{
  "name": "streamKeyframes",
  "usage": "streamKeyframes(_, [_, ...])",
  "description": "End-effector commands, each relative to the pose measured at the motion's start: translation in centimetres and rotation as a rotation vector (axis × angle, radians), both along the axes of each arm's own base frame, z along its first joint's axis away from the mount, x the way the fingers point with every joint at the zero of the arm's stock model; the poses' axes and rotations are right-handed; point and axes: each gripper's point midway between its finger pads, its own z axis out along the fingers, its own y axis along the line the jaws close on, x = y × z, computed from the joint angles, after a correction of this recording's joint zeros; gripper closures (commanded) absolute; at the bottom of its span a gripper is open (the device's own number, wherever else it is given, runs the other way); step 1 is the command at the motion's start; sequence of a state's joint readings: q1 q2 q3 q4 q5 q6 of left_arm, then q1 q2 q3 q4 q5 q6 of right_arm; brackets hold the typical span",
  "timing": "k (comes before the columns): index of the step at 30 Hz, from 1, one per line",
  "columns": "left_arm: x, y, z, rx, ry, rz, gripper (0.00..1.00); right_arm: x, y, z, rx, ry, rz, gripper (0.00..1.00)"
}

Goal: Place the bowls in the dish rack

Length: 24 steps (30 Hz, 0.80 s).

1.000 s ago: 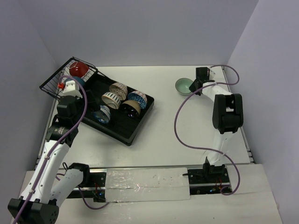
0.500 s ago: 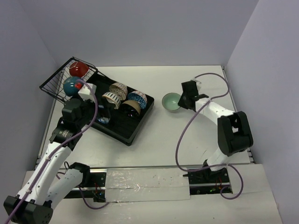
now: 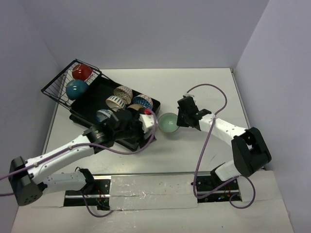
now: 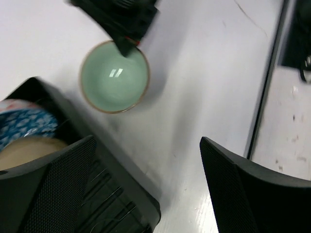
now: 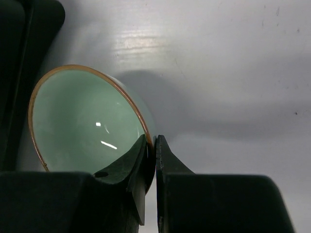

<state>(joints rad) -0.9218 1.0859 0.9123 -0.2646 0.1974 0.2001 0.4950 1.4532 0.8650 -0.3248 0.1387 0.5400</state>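
**Op:** Flagging the key relation first. In the top view, the mint bowl (image 3: pixel 168 123) sits at 3 o'clock from my left gripper (image 3: pixel 151 124), just beside it. It is on the white table, just off the dish rack (image 4: pixel 121 213).

**QA:** Who has it?

**Op:** My right gripper (image 5: pixel 155 145) does. Its jaws are nearly closed and pinch the rim at the bowl's 3 o'clock side, one finger inside and one outside. The left gripper is spread wide with nothing in it.

**QA:** Which arm is nearer?

**Op:** The right, since it's touching. The left is close but apart. In the left wrist view the bowl is at 11 o'clock, beyond the fingertips and not between them.

**QA:** Any axis?

**Op:** It's round, so no long axis. The mouth faces up, tilted a little. I can't tell if it's off the table.

**QA:** Poses?

**Op:** The right arm is stretched low toward 9 o'clock. The left forearm lies across the rack's near corner, pointing to 3 o'clock.

**QA:** Next move?

**Op:** My guess is the bowl travels toward 9–10 o'clock into the rack. The left arm is in that path.
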Motion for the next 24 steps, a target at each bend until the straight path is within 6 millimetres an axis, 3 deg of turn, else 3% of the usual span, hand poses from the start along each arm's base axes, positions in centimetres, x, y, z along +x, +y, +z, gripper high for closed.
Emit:
streamKeyframes(1, [-1.4,-2.5,-0.3,0.091,-0.125,-0.182,0.07,0.4,1.1,4.0,0.065,-0.119,0.041,1.00])
streamKeyframes(3, [-2.1,-3.8,-1.7,0.135,-0.128,-0.241,0.07,-0.1,0.9,4.6,0.060,-0.135,0.055,1.00])
streamKeyframes(11, [-2.6,-6.9,-3.2,0.221,-0.237,-0.386,0.13,-2.2,-0.4,6.5,0.042,-0.178,0.079,1.00])
streamKeyframes(19, [-1.2,-8.5,-4.1,0.284,-0.298,-0.414,0.22,-3.9,-0.7,6.9,0.067,-0.181,0.100,1.00])
streamKeyframes(24, [-0.7,-9.3,-5.6,0.332,-0.279,-0.434,0.32,-4.4,-1.0,7.5,0.080,-0.198,0.095,1.00])
